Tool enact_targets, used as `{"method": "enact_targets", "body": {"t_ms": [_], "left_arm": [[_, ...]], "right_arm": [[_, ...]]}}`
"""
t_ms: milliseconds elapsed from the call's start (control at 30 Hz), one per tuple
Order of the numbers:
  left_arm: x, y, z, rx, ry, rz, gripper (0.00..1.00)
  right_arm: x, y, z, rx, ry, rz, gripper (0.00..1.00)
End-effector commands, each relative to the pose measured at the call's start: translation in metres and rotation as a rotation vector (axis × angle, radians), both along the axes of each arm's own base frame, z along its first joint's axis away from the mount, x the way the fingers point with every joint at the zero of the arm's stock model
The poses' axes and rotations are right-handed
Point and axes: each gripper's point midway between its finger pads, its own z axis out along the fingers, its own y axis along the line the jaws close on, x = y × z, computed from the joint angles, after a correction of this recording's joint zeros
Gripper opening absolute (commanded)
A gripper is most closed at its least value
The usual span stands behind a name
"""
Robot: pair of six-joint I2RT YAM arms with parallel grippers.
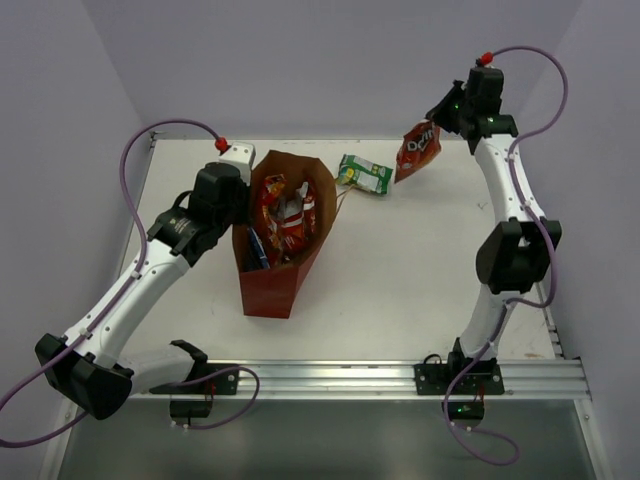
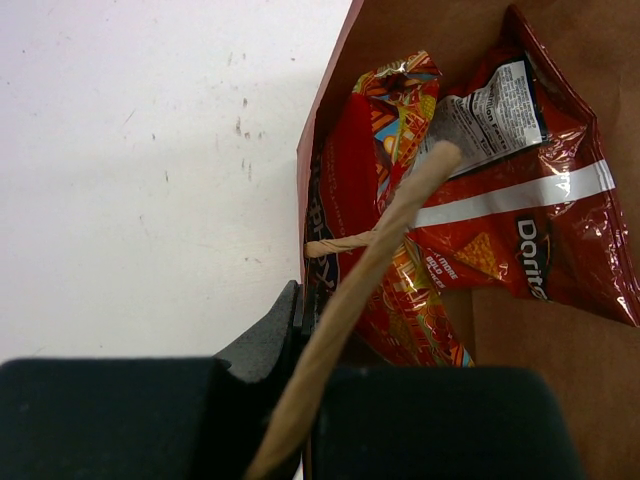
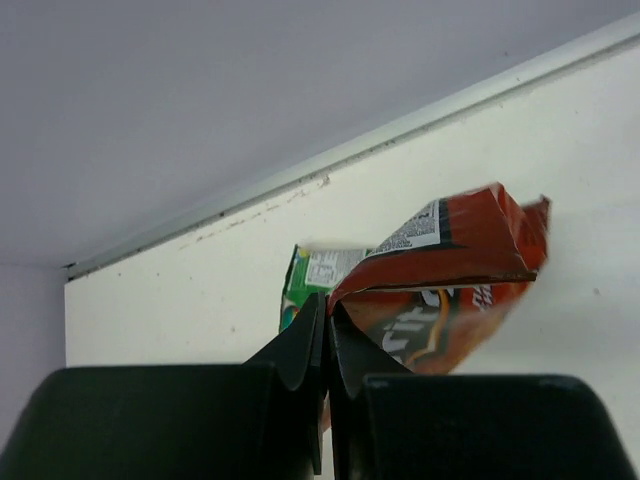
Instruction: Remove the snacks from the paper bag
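The red chip bag (image 3: pixel 450 250) hid most of the green-white packet (image 3: pixel 308 277), and the paper bag (image 1: pixel 280 287) partly concealed the blue packet (image 1: pixel 256 248).

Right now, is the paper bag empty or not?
Not empty. From above, the bag holds red packets and a blue one; the left wrist view shows a Doritos bag inside.

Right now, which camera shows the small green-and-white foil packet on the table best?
The top external view: the whole green-and-white foil packet lies flat on the white table, unobstructed. The right wrist view shows only a part behind the red chip bag in the right gripper. The left wrist view misses it.
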Motion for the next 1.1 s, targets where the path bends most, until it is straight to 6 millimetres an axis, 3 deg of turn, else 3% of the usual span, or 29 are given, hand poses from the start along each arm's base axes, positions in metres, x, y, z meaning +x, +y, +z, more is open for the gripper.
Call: {"method": "enact_targets", "body": {"t_ms": [0, 100, 133, 167, 200, 233, 300, 333, 433, 533, 600, 700, 800, 833, 967, 1000, 1067], "left_arm": [[0.013, -0.006, 0.048, -0.072, -0.144, 0.011, 0.0], [0.013, -0.007, 0.045, -0.075, -0.134, 0.015, 0.0], [0.013, -0.007, 0.045, -0.077, -0.135, 0.016, 0.0], [0.013, -0.006, 0.044, -0.075, -0.132, 0.017, 0.0], [0.013, -0.007, 0.044, -0.076, -0.13, 0.015, 0.0], [0.013, -0.007, 0.044, -0.078, -0.131, 0.014, 0.0], [0.014, -0.008, 0.043, -0.078, -0.129, 0.009, 0.0], [0.014, -0.009, 0.043, -0.078, -0.129, 0.006, 0.0], [0.014, -0.009, 0.044, -0.072, -0.135, -0.002, 0.0], [0.015, -0.011, 0.046, -0.065, -0.142, -0.014, 0.0], [0.015, -0.01, 0.047, -0.062, -0.148, -0.02, 0.0], [0.016, -0.012, 0.049, -0.062, -0.153, -0.029, 0.0], [0.016, -0.012, 0.049, -0.061, -0.157, -0.036, 0.0], [0.016, -0.013, 0.05, -0.061, -0.158, -0.039, 0.0], [0.017, -0.015, 0.051, -0.062, -0.162, -0.047, 0.0], [0.017, -0.014, 0.051, -0.062, -0.164, -0.046, 0.0], [0.018, -0.015, 0.052, -0.062, -0.167, -0.048, 0.0]], "right_arm": [[0.032, 0.004, 0.104, 0.017, -0.313, 0.028, 0.0], [0.047, -0.005, 0.098, 0.03, -0.342, -0.014, 0.0], [0.049, -0.024, 0.087, 0.039, -0.327, -0.055, 0.0], [0.05, -0.028, 0.055, 0.075, -0.259, -0.075, 0.0], [0.05, -0.032, 0.041, 0.096, -0.234, -0.085, 0.0], [0.047, -0.039, 0.001, 0.112, -0.147, -0.103, 0.0], [0.041, -0.041, -0.044, 0.147, -0.046, -0.11, 0.02], [0.032, -0.046, -0.082, 0.162, 0.045, -0.125, 0.04], [0.001, -0.05, -0.159, 0.237, 0.268, -0.167, 0.04], [-0.033, -0.054, -0.206, 0.283, 0.412, -0.211, 0.04], [-0.047, -0.055, -0.217, 0.282, 0.448, -0.225, 0.06], [-0.072, -0.062, -0.227, 0.239, 0.519, -0.255, 0.17], [-0.093, -0.075, -0.22, 0.159, 0.561, -0.306, 0.4], [-0.098, -0.081, -0.216, 0.129, 0.559, -0.326, 0.57], [-0.11, -0.086, -0.167, 0.064, 0.476, -0.321, 0.82], [-0.114, -0.085, -0.142, 0.052, 0.421, -0.308, 0.83], [-0.115, -0.076, -0.109, 0.007, 0.344, -0.254, 0.86]]}}
